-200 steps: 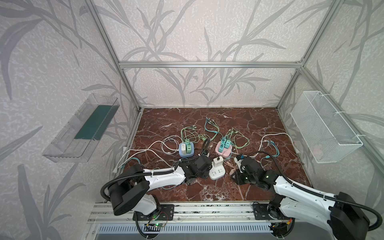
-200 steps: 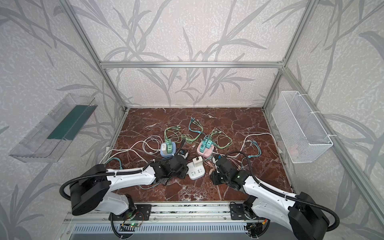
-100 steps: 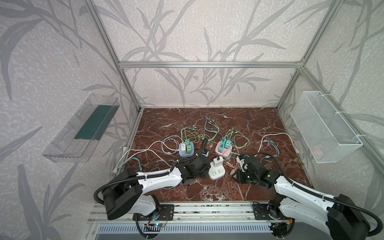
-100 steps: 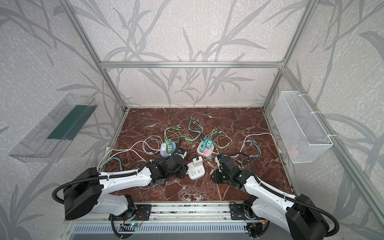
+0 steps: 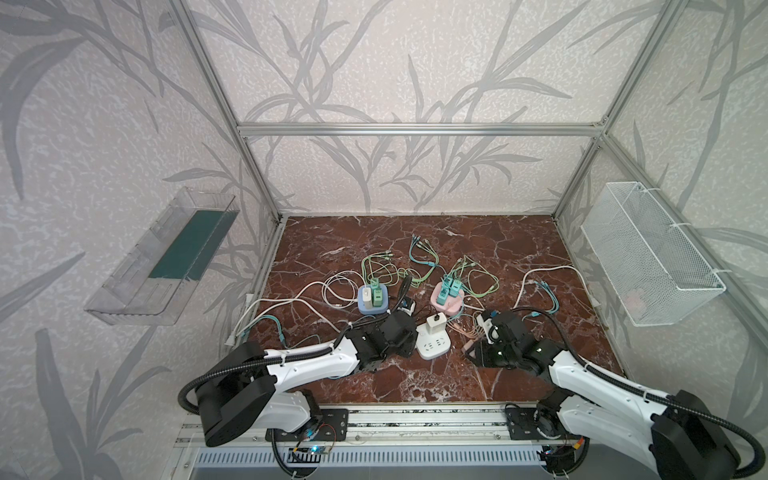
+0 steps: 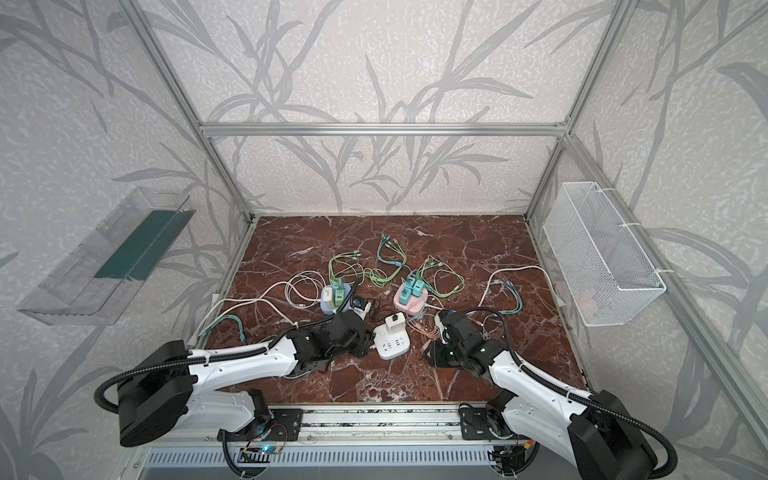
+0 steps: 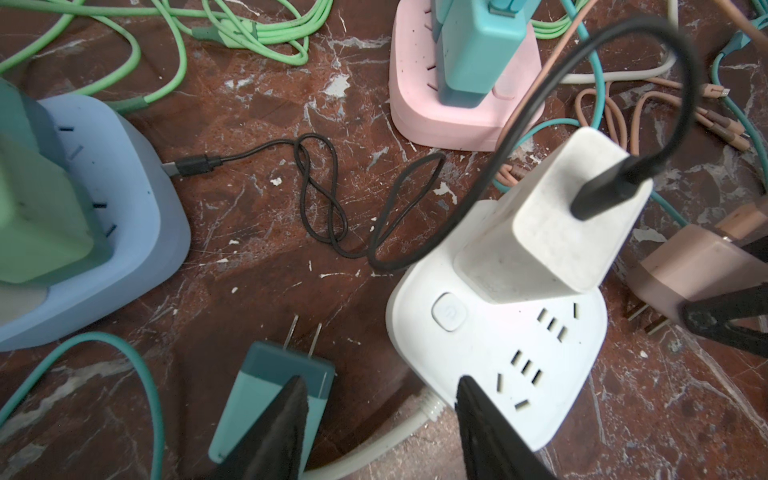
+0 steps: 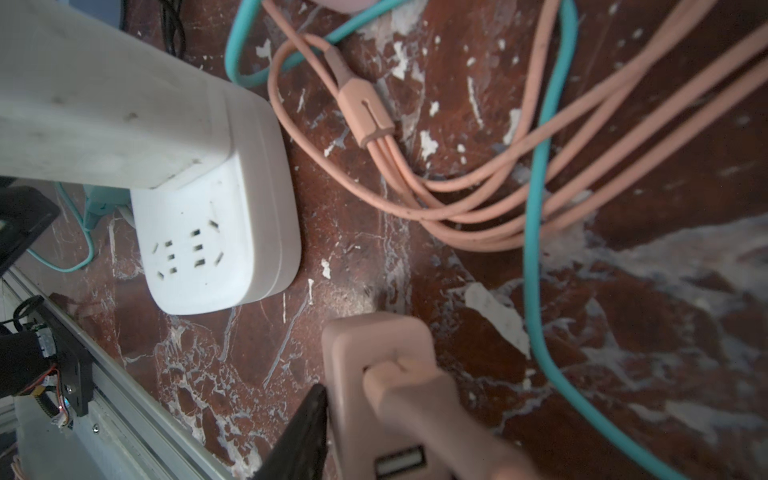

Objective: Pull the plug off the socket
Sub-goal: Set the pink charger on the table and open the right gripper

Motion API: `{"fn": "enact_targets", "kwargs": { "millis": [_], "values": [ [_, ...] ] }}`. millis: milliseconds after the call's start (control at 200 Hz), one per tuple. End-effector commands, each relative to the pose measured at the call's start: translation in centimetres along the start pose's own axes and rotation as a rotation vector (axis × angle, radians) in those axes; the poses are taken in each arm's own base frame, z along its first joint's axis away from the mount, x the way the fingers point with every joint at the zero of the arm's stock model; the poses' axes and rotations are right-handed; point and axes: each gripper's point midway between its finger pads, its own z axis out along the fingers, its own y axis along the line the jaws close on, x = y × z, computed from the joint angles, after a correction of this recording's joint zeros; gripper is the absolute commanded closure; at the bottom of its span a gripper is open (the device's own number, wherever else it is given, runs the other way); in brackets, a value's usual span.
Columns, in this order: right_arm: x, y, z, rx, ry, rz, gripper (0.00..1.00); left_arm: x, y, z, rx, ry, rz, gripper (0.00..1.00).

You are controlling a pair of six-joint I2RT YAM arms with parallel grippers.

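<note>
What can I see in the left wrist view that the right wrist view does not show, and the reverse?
Only the left wrist view clearly shows the blue socket block, the pink socket block, the thin black cable and the teal plug lying unplugged, prongs bare. Only the right wrist view shows the pink cable splitter and the aluminium rail. Both show the white power strip, the white charger plugged into it, and the pink charger lying beside it.
</note>
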Motion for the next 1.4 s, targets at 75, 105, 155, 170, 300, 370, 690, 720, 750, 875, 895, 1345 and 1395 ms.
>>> {"fn": "enact_targets", "kwargs": {
  "millis": [75,105,155,170,300,370,690,720,750,875,895,1345,1395],
  "values": [
    [0.2,-1.2,-0.6,0.052,0.022,0.036,0.57,-0.5,0.3,-0.6,-0.011,-0.030,-0.004,0.41],
    [0.0,-1.3,-0.7,0.056,0.018,0.038,0.57,-0.5,0.3,-0.7,-0.011,-0.034,-0.006,0.41],
    [-0.1,-1.4,-0.9,0.064,0.010,0.038,0.57,-0.6,0.4,-0.7,-0.012,-0.038,-0.007,0.41],
    [-0.1,-1.4,-1.0,0.066,0.008,0.037,0.56,-0.6,0.4,-0.7,-0.013,-0.040,-0.008,0.41],
    [-0.4,-1.9,-1.6,0.096,-0.024,0.043,0.51,-0.7,0.6,-0.9,-0.026,-0.043,-0.010,0.41],
    [-0.5,-2.3,-1.8,0.117,-0.038,0.044,0.45,-0.6,0.8,-0.9,-0.035,-0.042,-0.014,0.41],
    [-1.0,-3.7,-3.2,0.223,-0.059,0.027,0.12,-1.1,1.1,-1.4,-0.048,-0.061,-0.059,0.33],
    [-1.1,-3.7,-3.2,0.224,-0.061,0.028,0.11,-1.1,1.2,-1.4,-0.049,-0.063,-0.061,0.32],
    [-1.1,-3.7,-3.2,0.227,-0.064,0.029,0.10,-1.2,1.2,-1.5,-0.052,-0.065,-0.060,0.31],
    [-1.2,-3.9,-3.4,0.236,-0.075,0.025,0.06,-1.3,1.3,-1.7,-0.058,-0.066,-0.059,0.28],
    [-1.2,-3.9,-3.5,0.237,-0.079,0.023,0.06,-1.3,1.3,-1.7,-0.060,-0.065,-0.059,0.28],
    [-2.4,-1.7,-4.5,0.132,-0.153,-0.097,0.05,-1.4,0.1,-1.8,-0.012,-0.088,-0.048,0.23],
    [-2.6,-1.3,-4.7,0.112,-0.168,-0.117,0.06,-1.3,-0.1,-1.9,-0.008,-0.095,-0.042,0.21]
  ]
}}
